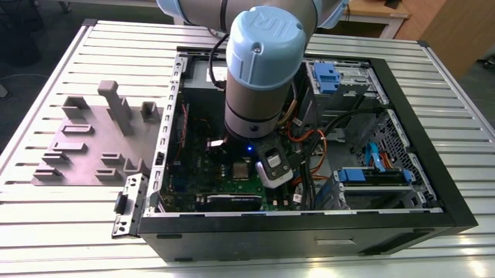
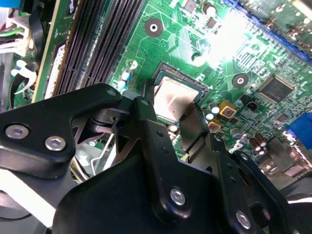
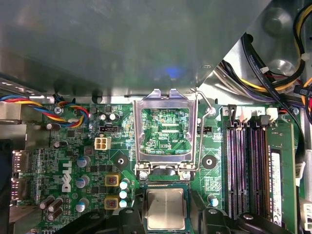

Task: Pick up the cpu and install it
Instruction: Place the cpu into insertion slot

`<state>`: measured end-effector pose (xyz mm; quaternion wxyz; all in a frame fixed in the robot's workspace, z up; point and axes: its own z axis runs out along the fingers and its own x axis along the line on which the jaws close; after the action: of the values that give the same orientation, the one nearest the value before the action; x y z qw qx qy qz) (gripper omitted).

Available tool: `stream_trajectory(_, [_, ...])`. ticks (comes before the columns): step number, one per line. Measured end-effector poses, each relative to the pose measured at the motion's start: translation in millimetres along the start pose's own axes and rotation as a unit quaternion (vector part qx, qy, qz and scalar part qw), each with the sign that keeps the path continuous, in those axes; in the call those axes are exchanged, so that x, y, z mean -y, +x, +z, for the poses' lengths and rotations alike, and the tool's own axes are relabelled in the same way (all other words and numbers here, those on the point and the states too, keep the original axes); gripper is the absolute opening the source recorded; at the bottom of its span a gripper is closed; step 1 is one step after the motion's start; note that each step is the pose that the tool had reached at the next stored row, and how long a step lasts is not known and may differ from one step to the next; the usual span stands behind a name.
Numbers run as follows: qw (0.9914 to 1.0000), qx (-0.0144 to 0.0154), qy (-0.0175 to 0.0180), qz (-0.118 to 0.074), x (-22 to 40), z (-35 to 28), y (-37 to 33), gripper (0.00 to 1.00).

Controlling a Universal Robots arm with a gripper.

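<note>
**CPU at the socket, gripped by its edges**

Logged from the exterior view: slatted table (image 1: 69,58) carrying an open computer case (image 1: 309,240), with a grey fixture plate (image 1: 85,150) of blocks beside it, toward the exterior view's left. Noted the arm (image 1: 263,75) reaching straight down into the case, over the motherboard (image 3: 78,165).

Found, in the first wrist view, the silver socket frame (image 3: 137,131) open and raised on its hinge, with green board visible through its window and the memory slots (image 3: 243,165) off to one side. Located the gripper (image 2: 170,114) in the second wrist view directly over the socket, fingers (image 2: 148,126) closed on the cpu (image 2: 176,100) and pinching it by two opposite edges. Placed the cpu level, metal top up, within the socket's dark outline, just beside the frame's hinged end. Could not settle between fully bottomed in the socket and a shade above it; view of both side edges blocked by the fingers.

Handling, as judgement:
- Light, thin and rigid, with no give under the pads.
- Smooth metal lid probably slippery, so the top face a poor place to hold.
- Underside contacts and socket pins likely fragile; tilting or sliding on entry liable to do damage.
- Best held by the rim at two opposite sides, kept flat, well clear of the underside.
</note>
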<state>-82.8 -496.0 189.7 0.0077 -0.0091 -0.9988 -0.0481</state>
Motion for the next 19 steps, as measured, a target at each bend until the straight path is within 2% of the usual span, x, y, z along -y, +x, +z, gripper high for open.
stream_trajectory(4, [1.00000, -0.0001, -0.0001, 0.000, 0.7, -1.9, 0.1, 0.45])
stream_trajectory(19, [0.99999, 0.0005, -0.0005, 0.005, 1.5, -1.9, -0.1, 0.45])
